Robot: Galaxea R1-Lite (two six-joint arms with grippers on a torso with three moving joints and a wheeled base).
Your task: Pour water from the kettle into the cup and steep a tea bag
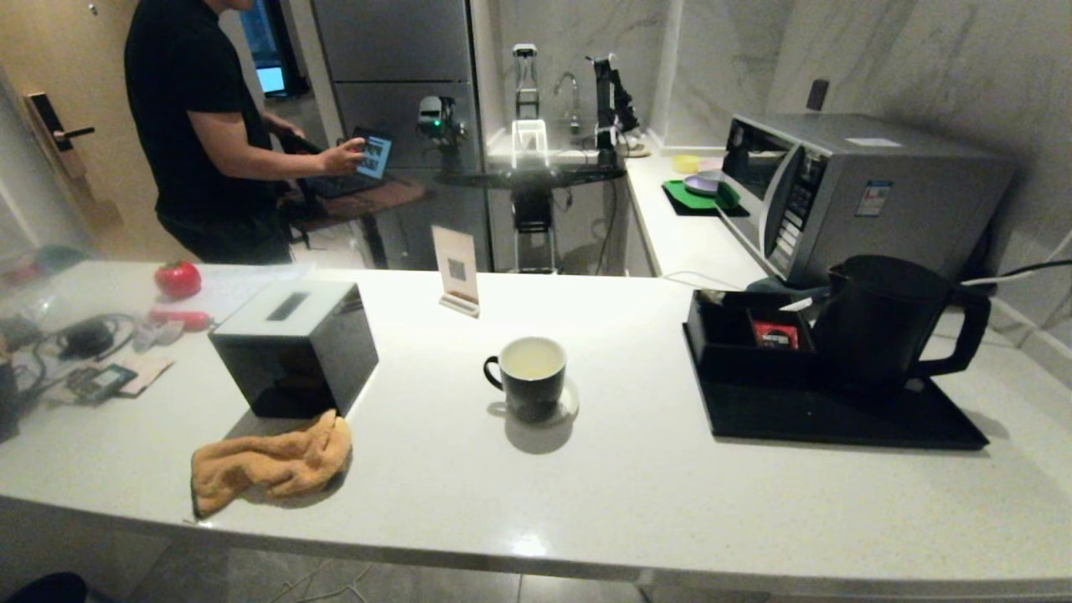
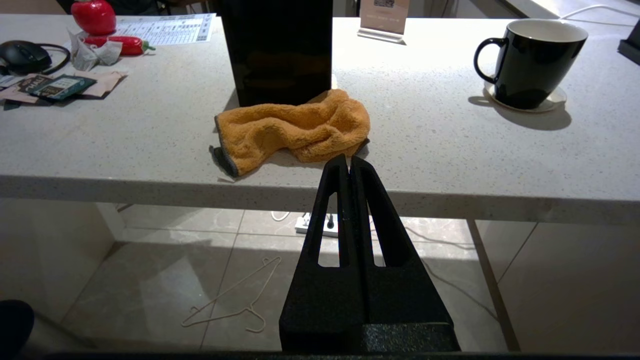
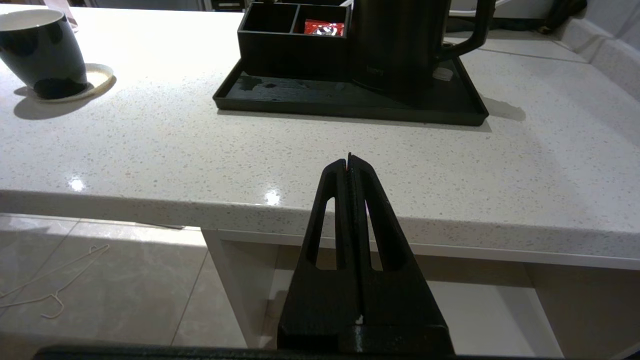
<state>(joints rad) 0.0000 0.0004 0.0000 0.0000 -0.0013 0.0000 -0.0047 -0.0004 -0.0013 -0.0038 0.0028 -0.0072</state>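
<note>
Two arms, and neither shows up from the head camera, just the white counter point(image 1: 636, 469). Using the cup point(image 1: 528, 375) as the anchor: it sits mid-counter on a little coaster, handle toward the black box point(image 1: 293, 343), with a pale yellowish bit of water point(image 1: 531, 358) inside. Off to its other side, well apart, is the black tray point(image 1: 837, 414) with the kettle point(image 1: 879, 322) standing on it, and a red packet point(image 1: 775, 335) in the tray's compartment just beside the kettle. An orange cloth point(image 1: 268, 465) lies in front of the box.

Left wrist cam: left gripper point(image 2: 348, 161) hangs above counter height, fingers pressed together, holding nothing, cloth just past the tips.

Right wrist cam: right gripper point(image 3: 349, 159) same deal, clamped closed and empty, up above the counter by its edge facing the tray.
</note>
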